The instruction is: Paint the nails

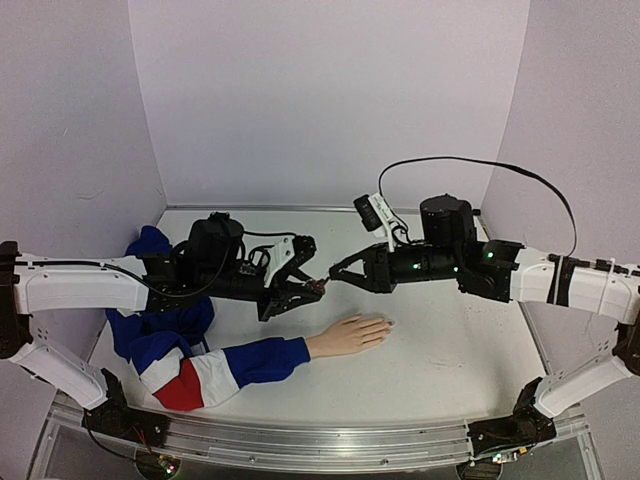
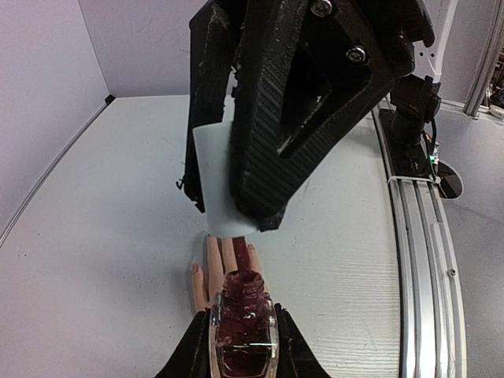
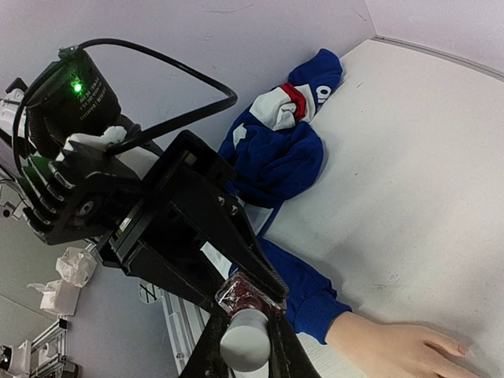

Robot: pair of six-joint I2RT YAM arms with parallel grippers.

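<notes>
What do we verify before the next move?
1. Grip of left pincer on polish bottle: ok.
2. Grip of right pincer on cap: ok.
3. Line-up of brush stem with the bottle neck: ok.
4. Pose of mannequin hand, flat on table: ok.
5. Polish already on nails: cannot tell.

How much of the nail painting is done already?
Done: the bottle is open. In hand: the left gripper holds the bottle, and the right gripper holds the cap, its brush stem dipped in the neck. Left: the nails on the mannequin hand look bare, so all the painting.
</notes>
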